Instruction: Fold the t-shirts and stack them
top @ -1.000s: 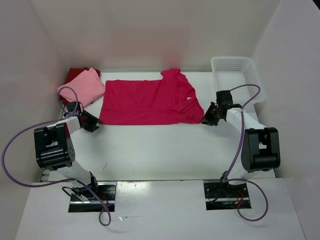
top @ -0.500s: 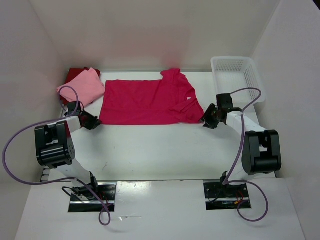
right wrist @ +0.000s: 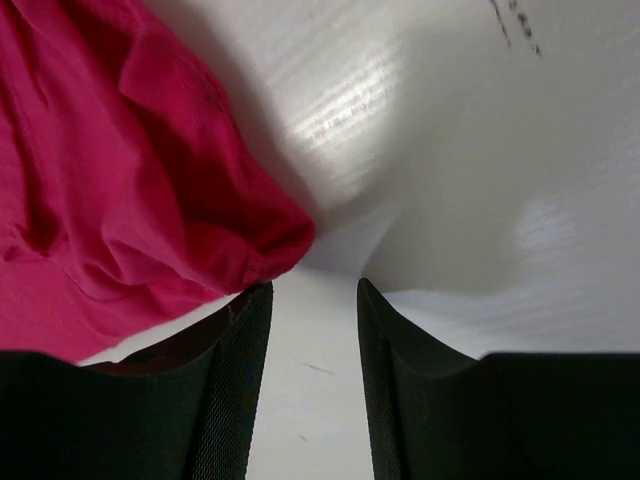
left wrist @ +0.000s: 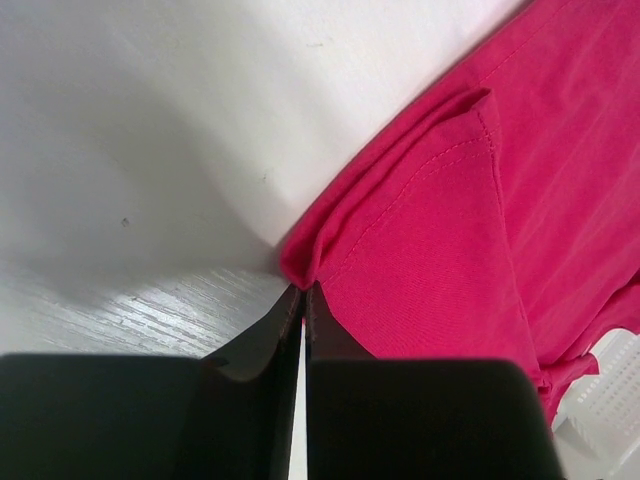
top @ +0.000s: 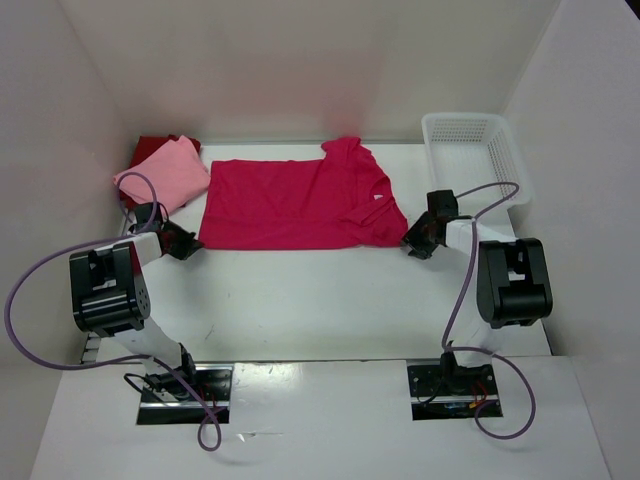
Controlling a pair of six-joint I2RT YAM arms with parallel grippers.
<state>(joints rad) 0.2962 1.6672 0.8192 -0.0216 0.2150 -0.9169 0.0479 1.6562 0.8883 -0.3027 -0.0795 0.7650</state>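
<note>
**While the left gripper (left wrist: 303,292) clamps, the right gripper (right wrist: 310,300) gapes**

Crimson t-shirt (top: 290,205) lies partly folded on the table (top: 300,290). Left fingertips are pressed together at its near-left corner — whether they catch cloth, I cannot tell. Right jaws stand apart at its near-right corner. Far left, the pink t-shirt (top: 165,175) rests on the dark red t-shirt (top: 152,148).

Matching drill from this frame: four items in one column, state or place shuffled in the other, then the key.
1. crimson shirt
2. pink shirt
3. left gripper
4. right gripper

A. jaws apart, a cloth corner just ahead
B. folded at far left, overlapping the dark red shirt
C. partly folded in the middle
D. shut on a cloth corner

Pairs: 1-C, 2-B, 3-D, 4-A
</note>
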